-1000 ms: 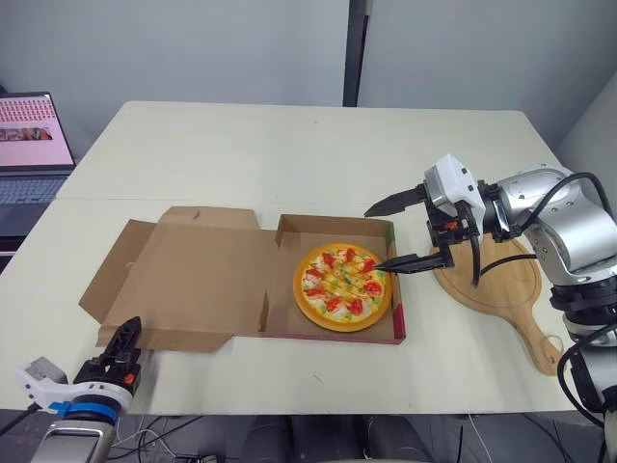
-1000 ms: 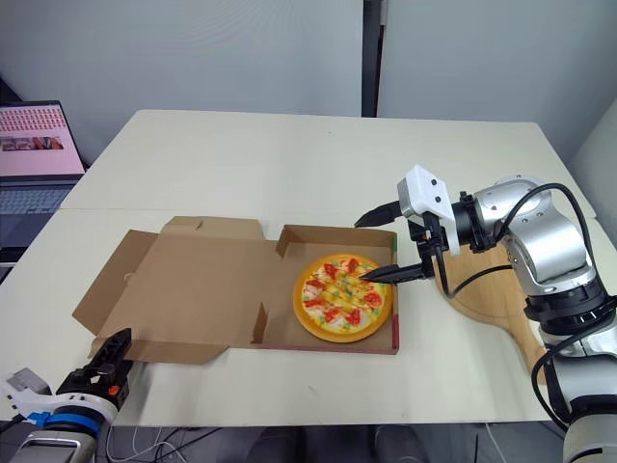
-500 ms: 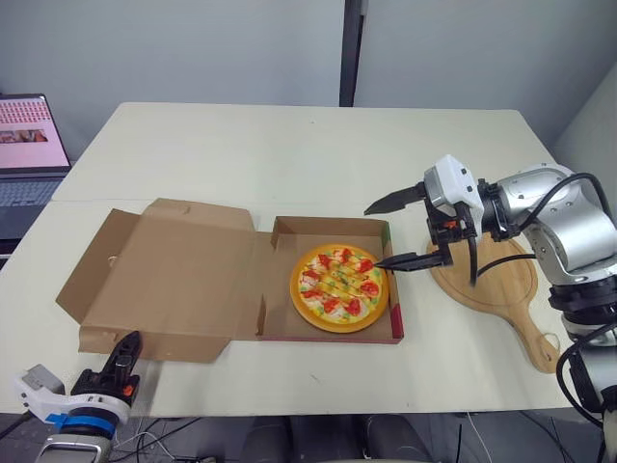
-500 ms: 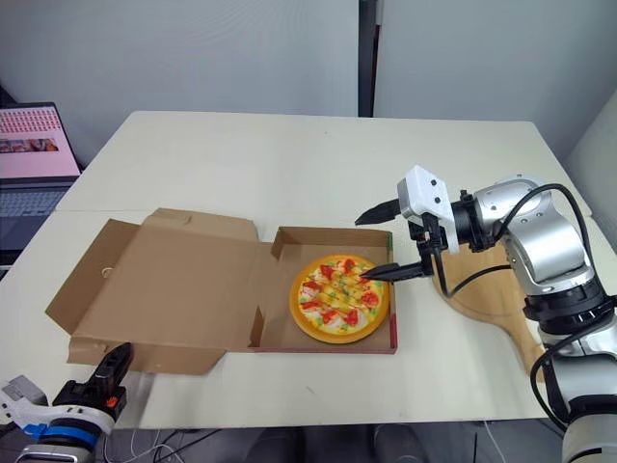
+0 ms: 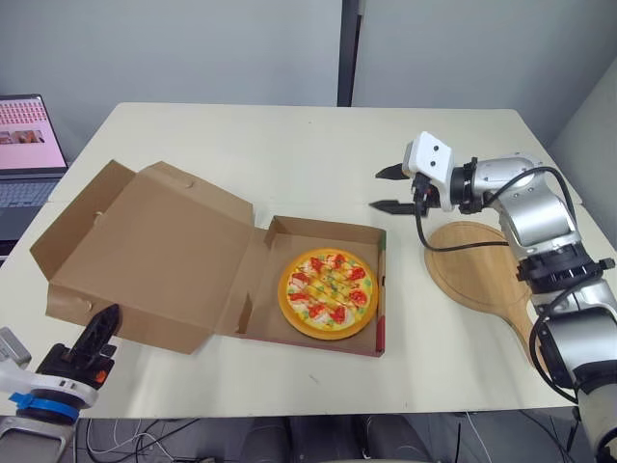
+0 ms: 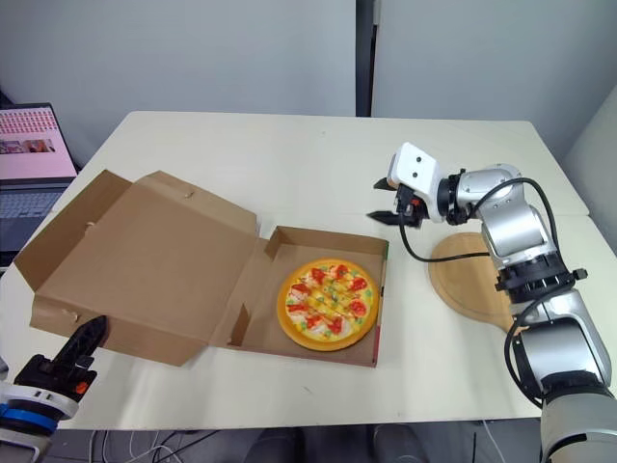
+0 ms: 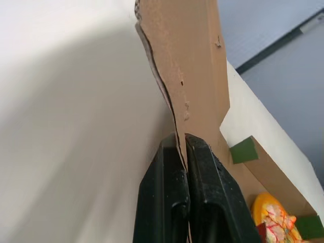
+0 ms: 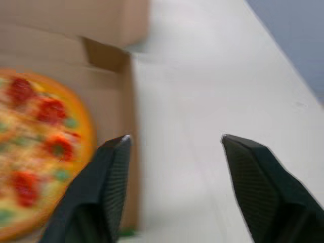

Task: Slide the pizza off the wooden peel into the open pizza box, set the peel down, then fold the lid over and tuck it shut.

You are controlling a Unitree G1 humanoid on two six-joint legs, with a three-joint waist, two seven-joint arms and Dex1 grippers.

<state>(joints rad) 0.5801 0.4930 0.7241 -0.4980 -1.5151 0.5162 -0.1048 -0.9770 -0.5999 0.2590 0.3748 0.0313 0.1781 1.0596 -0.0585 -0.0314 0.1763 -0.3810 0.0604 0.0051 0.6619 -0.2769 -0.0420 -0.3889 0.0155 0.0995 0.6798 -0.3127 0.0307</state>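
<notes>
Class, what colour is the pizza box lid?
The lid is plain brown cardboard, clearest in the left eye view.

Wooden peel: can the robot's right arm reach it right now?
Probably yes. The right gripper is open and empty, hovering close beside the wooden peel, and nothing lies between them.

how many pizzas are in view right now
1. The round orange pizza with red and green toppings lies in the base of the open brown cardboard box; the round wooden peel beside it is bare. The raised lid hides some table behind it.
</notes>
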